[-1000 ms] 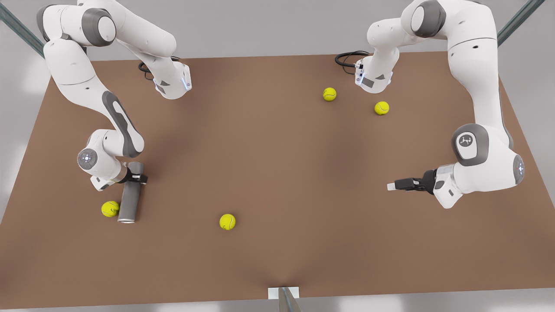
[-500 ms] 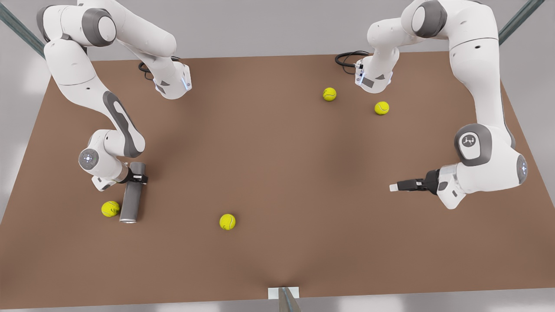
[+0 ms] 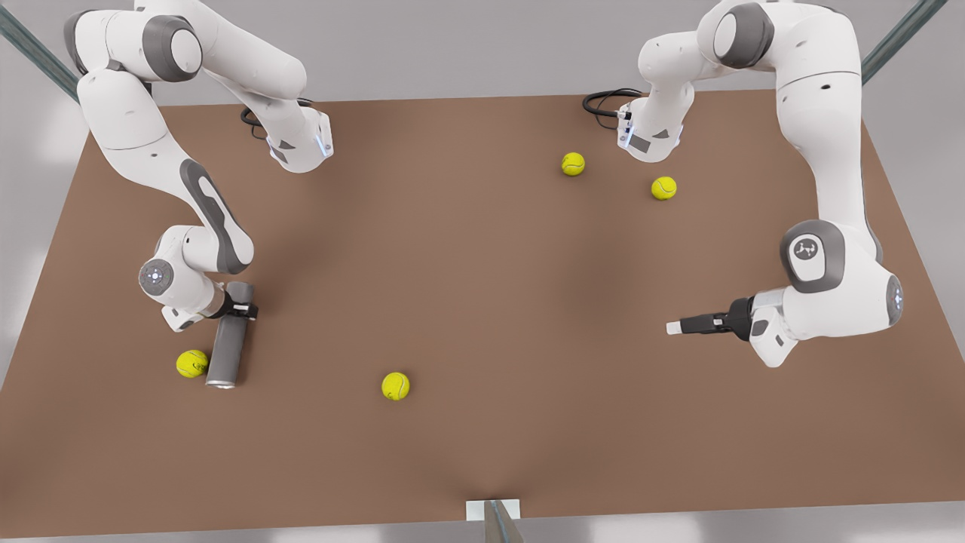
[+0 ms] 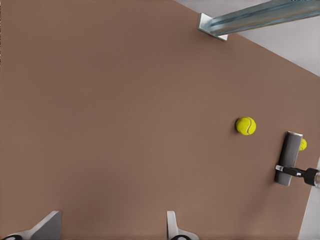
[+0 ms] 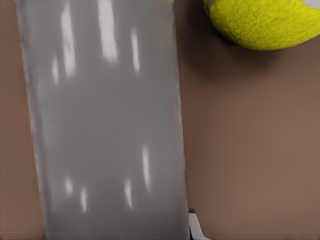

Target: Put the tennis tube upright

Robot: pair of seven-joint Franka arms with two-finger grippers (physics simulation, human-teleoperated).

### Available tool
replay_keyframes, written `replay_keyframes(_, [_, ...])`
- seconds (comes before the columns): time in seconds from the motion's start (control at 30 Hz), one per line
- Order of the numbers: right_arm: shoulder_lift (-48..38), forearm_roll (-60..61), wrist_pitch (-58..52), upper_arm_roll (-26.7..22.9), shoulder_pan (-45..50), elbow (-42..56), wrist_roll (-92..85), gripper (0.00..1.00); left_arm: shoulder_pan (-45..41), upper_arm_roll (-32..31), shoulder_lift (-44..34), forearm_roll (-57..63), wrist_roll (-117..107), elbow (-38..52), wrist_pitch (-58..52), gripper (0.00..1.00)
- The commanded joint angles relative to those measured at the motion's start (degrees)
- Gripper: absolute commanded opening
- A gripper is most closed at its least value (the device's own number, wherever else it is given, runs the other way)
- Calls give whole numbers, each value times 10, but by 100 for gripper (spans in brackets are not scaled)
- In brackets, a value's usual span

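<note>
Right claw (image 3: 240, 308) grips lying tennis tube (image 3: 226, 348); left claw (image 3: 673, 327) waits.

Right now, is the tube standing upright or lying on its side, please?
Lying on its side. The tube stretches flat along the table, and the right gripper is clamped across it near its far end.

A plain brown surface (image 3: 482, 302) sits on pale grey floor (image 3: 452, 45); metal struts (image 3: 22, 45) cross beyond its far corners.
</note>
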Motion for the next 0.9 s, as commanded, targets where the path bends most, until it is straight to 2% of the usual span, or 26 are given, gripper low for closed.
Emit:
replay_keyframes(0.0, [1,0,0,0,0,0,0,75,0,0,0,0,0,0,0,100])
replay_keyframes(0.37, [-3,0,-1,1,0,-1,0,75,1,0,-3,2,-4,0,0,100])
replay_keyframes(0.53, [-25,1,-7,17,-8,-18,1,75,0,0,-6,2,-4,0,0,100])
replay_keyframes(0.57, [-31,1,-8,23,-12,-24,2,75,1,0,-6,2,-4,0,-1,100])
replay_keyframes(0.63, [-52,1,-27,68,-49,-33,2,75,1,0,-9,1,-6,0,-3,100])
replay_keyframes(0.73, [-84,1,-46,81,-47,-38,1,75,3,0,-10,2,-9,0,-5,100])
replay_keyframes(0.87, [-140,11,-71,136,-47,-37,2,75,0,0,-12,2,-13,0,-6,100])
